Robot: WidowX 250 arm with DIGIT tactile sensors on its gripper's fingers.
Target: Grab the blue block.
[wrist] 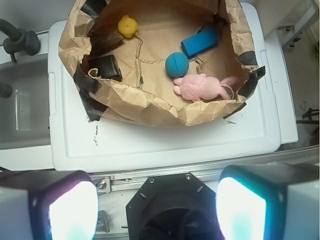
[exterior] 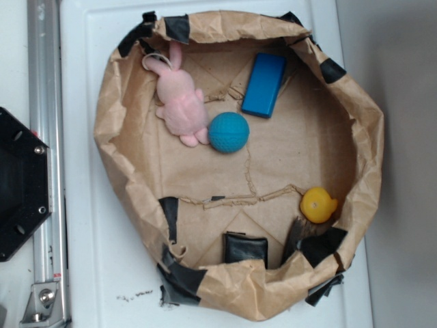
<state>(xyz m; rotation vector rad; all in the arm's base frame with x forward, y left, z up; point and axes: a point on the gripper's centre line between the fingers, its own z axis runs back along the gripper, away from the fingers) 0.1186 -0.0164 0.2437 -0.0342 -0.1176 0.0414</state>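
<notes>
The flat, glossy bright blue rectangular block (exterior: 264,85) (wrist: 200,41) lies on the floor of a crumpled brown paper enclosure (exterior: 116,130) (wrist: 145,105), near the wall at the top of the exterior view, its long side running slightly off vertical there. A round, textured teal-blue ball (exterior: 229,132) (wrist: 177,64) sits just beside it, toward the middle of the paper floor; whether the two touch cannot be told. A pink plush rabbit (exterior: 179,104) (wrist: 201,87) lies against the ball on its other side, ears pointing at the wall. Well apart from these, near the opposite wall, rests a small yellow rubber duck (exterior: 318,204) (wrist: 127,26), and along that same side a dark, squarish black object (exterior: 246,247) (wrist: 105,66) lies on the paper.

The paper wall stands up in a rough ring, its rim patched in several places with strips of black tape (exterior: 177,28) (wrist: 93,107). The ring sits on a white plastic tabletop (exterior: 85,205) (wrist: 165,145). A silver metal rail (exterior: 42,82) (wrist: 117,181) runs along the table's edge, with a black hexagonal robot base (exterior: 20,184) (wrist: 170,210) beside it.

In the wrist view the gripper (wrist: 156,210) is held high over the base, well apart from the block; its two pale fingers (wrist: 240,210) fill the lower corners with a wide gap between them, spread and holding nothing. Beyond the table, a grey floor and other white surfaces show. No readable writing or label appears anywhere.
</notes>
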